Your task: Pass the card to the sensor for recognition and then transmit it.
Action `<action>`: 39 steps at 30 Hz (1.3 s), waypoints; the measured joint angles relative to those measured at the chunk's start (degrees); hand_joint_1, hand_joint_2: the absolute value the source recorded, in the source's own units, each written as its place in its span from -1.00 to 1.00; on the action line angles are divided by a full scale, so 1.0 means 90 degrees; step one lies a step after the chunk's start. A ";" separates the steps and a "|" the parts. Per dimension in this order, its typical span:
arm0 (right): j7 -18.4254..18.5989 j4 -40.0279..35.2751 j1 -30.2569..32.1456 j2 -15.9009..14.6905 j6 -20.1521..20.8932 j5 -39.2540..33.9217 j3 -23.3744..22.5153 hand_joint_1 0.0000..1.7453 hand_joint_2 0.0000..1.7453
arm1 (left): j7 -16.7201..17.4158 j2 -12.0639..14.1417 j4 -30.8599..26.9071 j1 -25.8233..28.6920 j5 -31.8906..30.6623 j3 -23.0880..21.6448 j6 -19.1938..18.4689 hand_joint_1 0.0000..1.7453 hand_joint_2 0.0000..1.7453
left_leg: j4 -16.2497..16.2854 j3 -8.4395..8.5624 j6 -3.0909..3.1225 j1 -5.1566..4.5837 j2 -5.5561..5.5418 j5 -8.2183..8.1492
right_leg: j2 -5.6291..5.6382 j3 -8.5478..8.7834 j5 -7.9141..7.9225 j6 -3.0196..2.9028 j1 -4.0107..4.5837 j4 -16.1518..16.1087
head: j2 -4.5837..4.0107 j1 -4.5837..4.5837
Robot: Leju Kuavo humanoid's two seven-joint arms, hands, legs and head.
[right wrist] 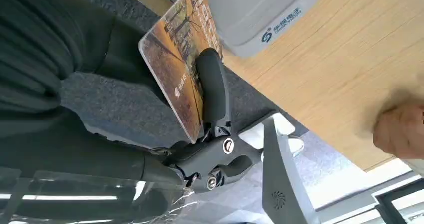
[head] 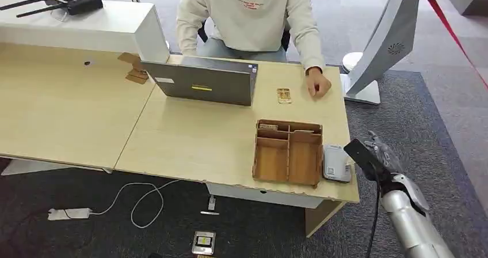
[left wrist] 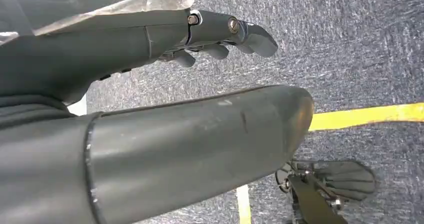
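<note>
Sensor (right wrist: 260, 9), grey casing: blue logo mark followed by a line of Chinese characters with small Latin letters beneath, too small to read.
Card (right wrist: 177, 59): small white logo and short white lettering near one corner, illegible.
Person's sweatshirt (head: 247, 10): small red chest print, unreadable.
Laptop (head: 201, 82) lid: yellow sticker, text indistinct.

Head view high, facing down over desk (head: 190, 148); right wrist close, sharing sensor (right wrist: 250, 9).
</note>
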 joint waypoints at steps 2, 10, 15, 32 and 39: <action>-0.0002 0.0000 0.0000 0.0015 0.0005 0.0005 0.0000 1.00 1.00 | 0.0000 -0.0002 0.0000 0.0000 0.0000 0.0000 0.0000 -1.00 -1.00 | 0.0000 0.0000 0.0000 0.0000 0.0000 0.0000 | 0.0000 0.0000 0.0000 0.0000 0.0000 0.0000 | 0.0000 0.0000; -0.0002 0.0002 0.0001 0.0049 0.0063 0.0092 0.0061 1.00 1.00 | 0.0002 -0.0002 0.0000 0.0000 0.0037 0.0002 0.0010 -1.00 -1.00 | 0.0000 0.0001 0.0000 0.0000 0.0001 0.0000 | 0.0000 0.0000 0.0000 0.0000 0.0000 0.0000 | 0.0000 0.0000; 0.0000 0.0012 -0.0001 0.0053 0.0241 0.0226 0.0107 1.00 1.00 | 0.0007 -0.0002 0.0000 0.0000 0.0058 0.0002 0.0027 -1.00 -1.00 | 0.0000 0.0000 0.0000 0.0000 0.0000 0.0000 | 0.0000 0.0000 0.0000 0.0000 0.0000 0.0000 | 0.0000 0.0000; -0.0002 0.0039 -0.0083 0.0036 0.0493 0.0257 0.0240 1.00 1.00 | 0.0015 -0.0002 0.0000 0.0001 0.0095 0.0002 0.0029 -1.00 -1.00 | 0.0000 0.0003 0.0000 0.0000 0.0001 0.0001 | 0.0000 0.0003 0.0001 0.0000 0.0000 0.0000 | 0.0000 0.0002; -0.0233 0.0029 -0.0206 0.0036 -0.0036 -0.0053 0.0231 1.00 1.00 | -0.0051 0.0000 0.0000 0.0001 0.0078 0.0002 0.0032 -1.00 -1.00 | 0.0000 0.0002 0.0000 0.0000 0.0001 0.0000 | 0.0000 0.0001 0.0000 0.0000 0.0000 0.0000 | 0.0000 0.0000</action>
